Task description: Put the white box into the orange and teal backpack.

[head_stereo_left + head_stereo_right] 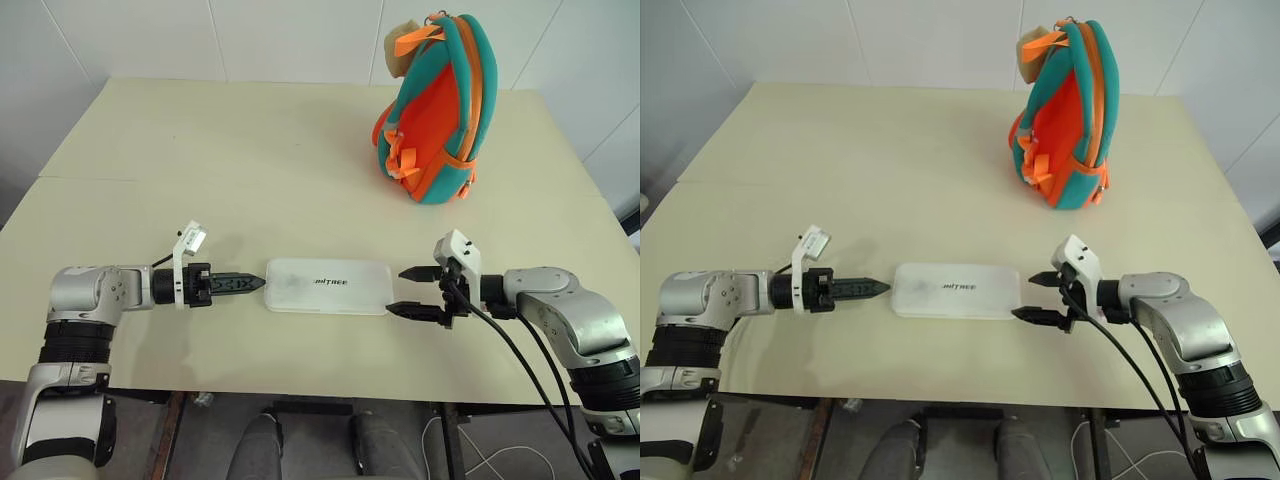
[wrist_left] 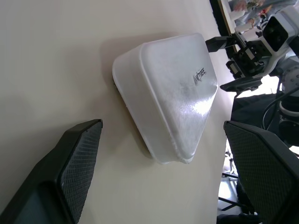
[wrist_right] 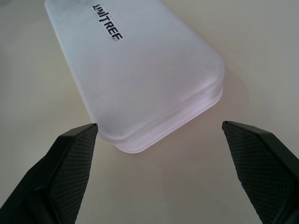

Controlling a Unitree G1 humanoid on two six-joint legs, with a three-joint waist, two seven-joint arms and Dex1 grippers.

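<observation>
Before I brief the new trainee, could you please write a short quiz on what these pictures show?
1. True or false: the white box lies flat on the table.
2. Where does the backpack stand? A) against the box B) at the far side of the table, apart from the box C) on the floor
3. Fill in: both the left gripper and the right gripper are ____, one at each short end of the box.

Key: 1 true; 2 B; 3 open.
</observation>
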